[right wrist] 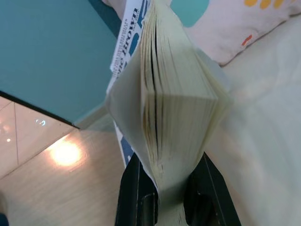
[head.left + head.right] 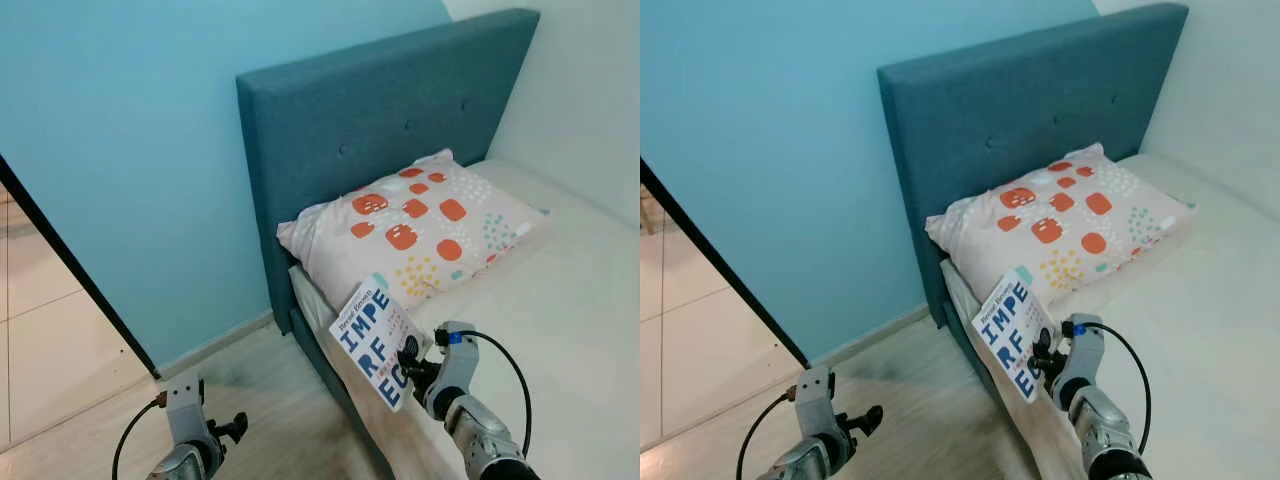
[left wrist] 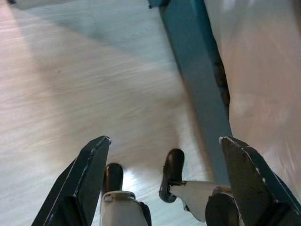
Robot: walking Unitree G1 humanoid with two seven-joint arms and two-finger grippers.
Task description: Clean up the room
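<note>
Nearest the camera, the left gripper (image 3: 164, 155) is held low over the pale wooden floor (image 2: 270, 400) beside the bed, its fingers (image 3: 82, 179) spread wide apart with nothing between them. The robot's own feet are seen below it in the left wrist view, next to the teal bed frame (image 3: 197, 80). On the other side, the right gripper (image 2: 412, 368) is raised above the near edge of the mattress (image 2: 560, 330), and a paperback book (image 2: 374, 342) is pinched by its lower edge between the fingers (image 1: 134, 188). The book is held upright and slightly tilted, its white cover with large blue letters turned toward the head camera, its pages fanned a little in the right wrist view. Farther back, a patterned pillow (image 2: 420, 225) with orange blotches lies on the mattress against the teal upholstered headboard (image 2: 370, 120). Behind everything stands a light blue wall (image 2: 130, 150).
</note>
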